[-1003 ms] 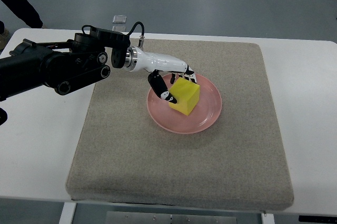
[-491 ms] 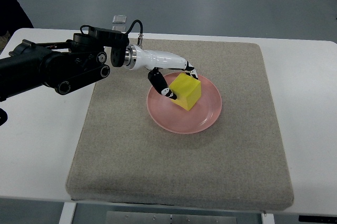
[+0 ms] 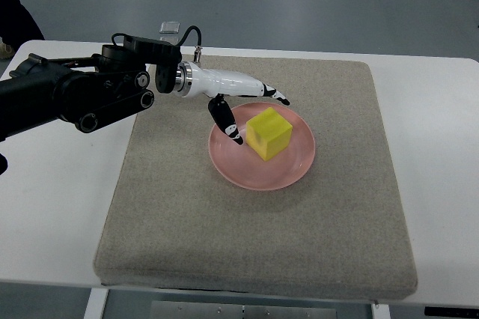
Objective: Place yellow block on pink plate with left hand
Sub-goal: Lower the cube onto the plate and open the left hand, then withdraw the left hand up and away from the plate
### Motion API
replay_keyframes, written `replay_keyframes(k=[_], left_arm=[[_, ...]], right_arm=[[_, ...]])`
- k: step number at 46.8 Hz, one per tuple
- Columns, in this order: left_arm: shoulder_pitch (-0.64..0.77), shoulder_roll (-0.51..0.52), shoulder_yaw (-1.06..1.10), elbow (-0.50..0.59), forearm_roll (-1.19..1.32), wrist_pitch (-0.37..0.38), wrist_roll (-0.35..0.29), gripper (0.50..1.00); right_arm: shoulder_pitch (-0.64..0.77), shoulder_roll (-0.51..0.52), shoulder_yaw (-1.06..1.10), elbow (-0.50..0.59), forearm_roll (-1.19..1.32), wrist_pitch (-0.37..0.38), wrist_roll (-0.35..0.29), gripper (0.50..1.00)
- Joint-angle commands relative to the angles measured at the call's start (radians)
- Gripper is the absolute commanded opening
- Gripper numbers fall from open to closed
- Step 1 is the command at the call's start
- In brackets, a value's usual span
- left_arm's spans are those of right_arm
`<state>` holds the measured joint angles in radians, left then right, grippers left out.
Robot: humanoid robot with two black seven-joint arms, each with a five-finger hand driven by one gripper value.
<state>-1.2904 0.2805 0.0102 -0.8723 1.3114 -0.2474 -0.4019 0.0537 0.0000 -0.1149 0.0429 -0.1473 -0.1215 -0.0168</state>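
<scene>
Yellow block (image 3: 269, 132) sits on pink plate (image 3: 295, 170), flat, near plate's middle, slightly toward arm side. Left hand (image 3: 241, 105) hovers just beside block — fingers (image 3: 275, 96) spread, holding nothing; thumb hangs close to block's left face. Risk: careless pull-back lets thumb clip block, sliding or tipping it toward rim. Plate on grey mat (image 3: 187, 214) could also shift if nudged. Right arm not visible.
</scene>
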Motion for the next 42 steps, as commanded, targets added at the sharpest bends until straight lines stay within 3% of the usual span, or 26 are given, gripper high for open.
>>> replay_keyframes(k=[1, 11, 23, 42], left_arm=[[-0.006, 0.008, -0.003, 0.009, -0.004, -0.001, 0.0, 0.966], [-0.024, 0.077, -0.003, 0.064, -0.007, -0.001, 0.0, 0.966], [-0.015, 0.081, -0.006, 0.272, -0.026, 0.005, 0.0, 0.962], [-0.006, 0.081, -0.004, 0.481, -0.139, 0.073, 0.002, 0.956]], right_arm=[[0.0, 0.0, 0.0, 0.0, 0.0, 0.0, 0.0, 0.924], [0.0, 0.0, 0.001, 0.0, 0.0, 0.0, 0.0, 0.924], [0.0, 0.0, 0.0, 0.0, 0.0, 0.0, 0.0, 0.924], [0.0, 0.0, 0.0, 0.0, 0.0, 0.0, 0.0, 0.924]])
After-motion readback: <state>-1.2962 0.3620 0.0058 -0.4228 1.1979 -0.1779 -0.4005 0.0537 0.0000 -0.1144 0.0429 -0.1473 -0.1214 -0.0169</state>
